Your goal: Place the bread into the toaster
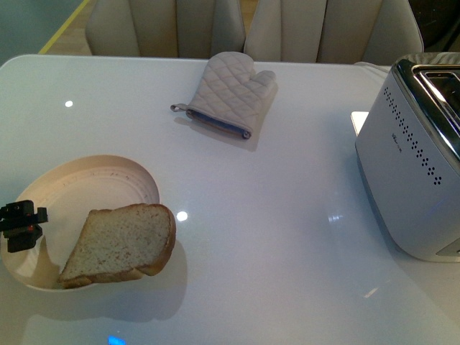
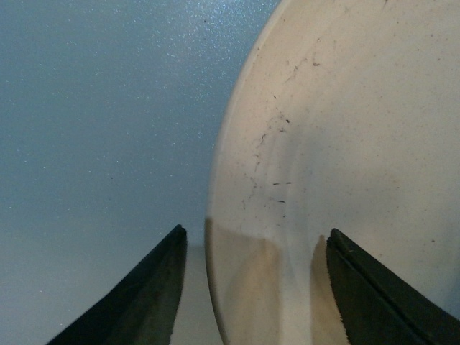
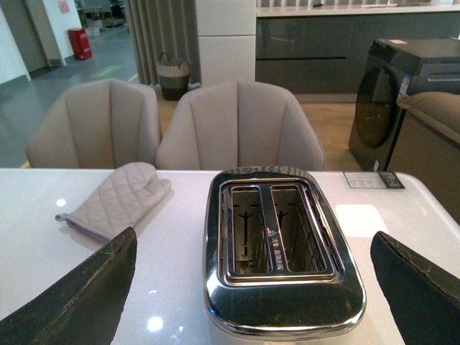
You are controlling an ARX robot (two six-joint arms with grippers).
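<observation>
Front, left-wrist and right-wrist views of a bread-loading task at the approach stage. The bread (image 1: 122, 244) lies flat on the near right part of the plate (image 1: 93, 180), its rounded crust reaching past the rim toward the bare bench (image 1: 287, 237); it is well apart from the toaster (image 1: 410, 187), which stands at the bench's right edge. The left end effector (image 1: 21, 224) sits at the plate's left rim. In its wrist view the left end effector (image 2: 256, 231) is a little over half open with nothing between its fingers (image 2: 154, 287) but the plate rim, and the slice is out of that view. The right end effector (image 3: 251, 241) is wide apart and empty, facing the toaster's chrome top (image 3: 284, 302), whose two slots appear vacant. An oven mitt (image 1: 228, 93) lies near the far edge, clear of the likely path. Probable hazards: closing now would likely clamp the plate rim rather than the bread, dragging or tipping the plate. A hard pinch on the soft slice could crush or tear it. A slice carried tilted may catch on the chrome lip instead of entering a slot. The long traverse may exceed the left arm's reach, and the right arm near the toaster could obstruct it.
</observation>
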